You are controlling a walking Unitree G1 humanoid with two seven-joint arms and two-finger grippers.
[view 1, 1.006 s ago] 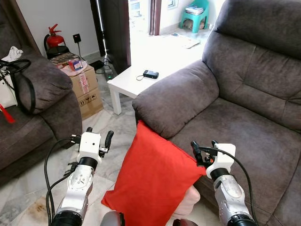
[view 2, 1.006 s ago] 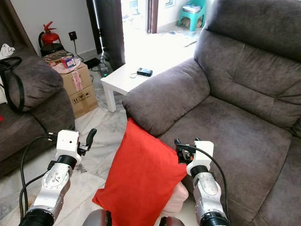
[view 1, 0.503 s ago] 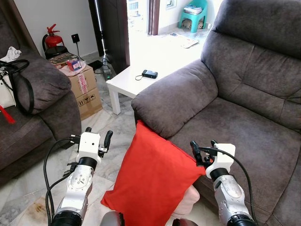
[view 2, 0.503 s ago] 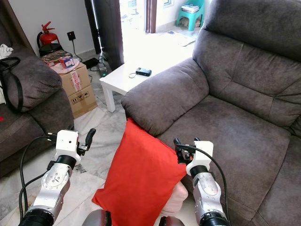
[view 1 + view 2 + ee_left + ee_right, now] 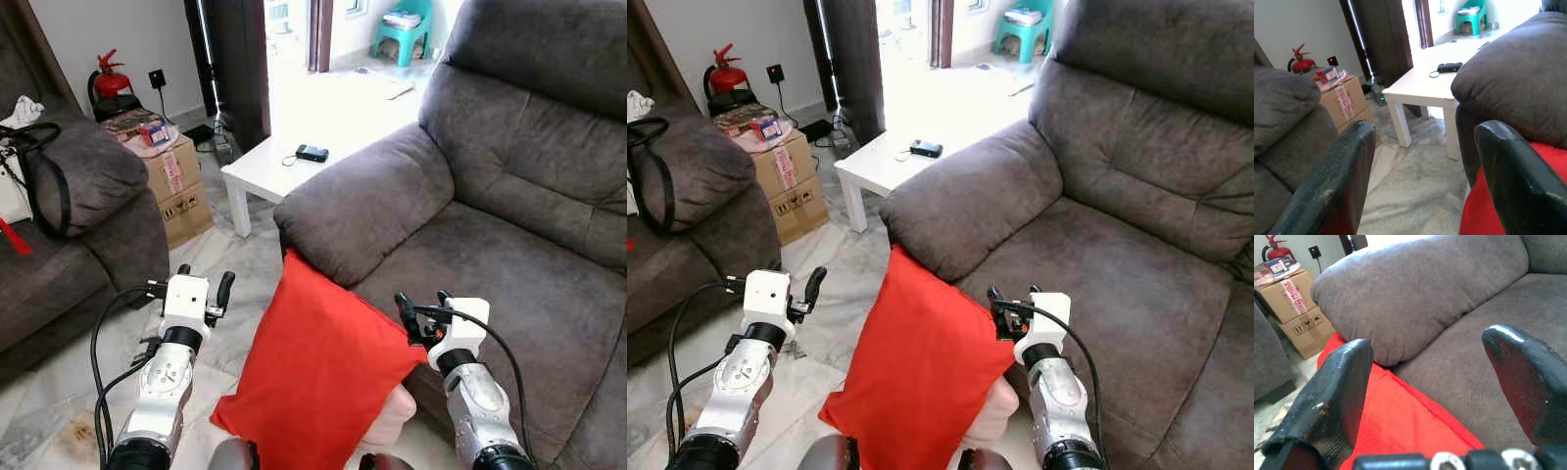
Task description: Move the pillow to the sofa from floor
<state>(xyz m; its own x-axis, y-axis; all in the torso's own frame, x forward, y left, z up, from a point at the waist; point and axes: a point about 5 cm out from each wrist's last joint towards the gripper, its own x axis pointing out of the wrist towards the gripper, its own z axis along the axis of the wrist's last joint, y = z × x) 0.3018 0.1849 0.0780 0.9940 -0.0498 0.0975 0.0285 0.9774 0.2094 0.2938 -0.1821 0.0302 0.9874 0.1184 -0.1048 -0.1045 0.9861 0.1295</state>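
sofa (image 5: 509, 196): large grey-brown one ahead and to the robot's right, with a wide padded armrest facing the floor gap.
second sofa (image 5: 88, 225): same grey-brown fabric, on the robot's left, with a black bag strap (image 5: 54, 186) draped over its arm.
floor (image 5: 230, 264): pale marble tile between the 2 sofas.
pillow (image 5: 318, 377): red, standing tilted on the floor, its top corner leaning against the sofa's front just under the armrest; something pale pink shows at its lower right corner.
white table (image 5: 284, 168): low, beyond the armrest, with a small dark device (image 5: 313, 153) toward its near end.
cardboard boxes (image 5: 176, 186): stacked beside the second sofa, small items on top.
fire extinguisher (image 5: 110, 78): red, against the far wall.
left gripper (image 5: 201, 284): raised above the floor, left of the pillow and apart from it; its 2 fingers (image 5: 1339, 176) spread wide, nothing between them.
right gripper (image 5: 419, 311): at the pillow's upper right edge, over the sofa's front edge; its 2 fingers (image 5: 1332, 391) spread apart, with red fabric and the seat showing between them; contact with the pillow cannot be told.
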